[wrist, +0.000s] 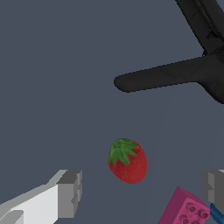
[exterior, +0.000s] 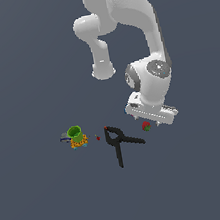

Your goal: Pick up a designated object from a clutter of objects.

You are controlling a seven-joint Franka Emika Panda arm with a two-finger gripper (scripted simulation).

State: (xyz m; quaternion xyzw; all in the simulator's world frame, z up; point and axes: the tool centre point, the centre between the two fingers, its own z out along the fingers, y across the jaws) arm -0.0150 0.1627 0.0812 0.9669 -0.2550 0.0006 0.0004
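Observation:
The designated object, a small red strawberry [wrist: 127,160] with a green leafy top, lies on the grey floor between my two grey fingertips [wrist: 70,192], nearer this one. My gripper [wrist: 142,190] is open, low over the strawberry, and touches nothing. In the exterior view the strawberry [exterior: 146,125] peeks out just below the white hand of the gripper [exterior: 151,117]. The rest of the clutter of objects is spread toward the exterior view's left.
A black two-armed clamp [exterior: 120,141] lies close to the strawberry, one arm [wrist: 175,74] reaching toward it. A pink brick [wrist: 186,209] and a blue piece [wrist: 216,213] sit by the other finger. Farther off are a green cup [exterior: 75,133], an orange item [exterior: 79,143] and a tiny red dot [exterior: 98,138].

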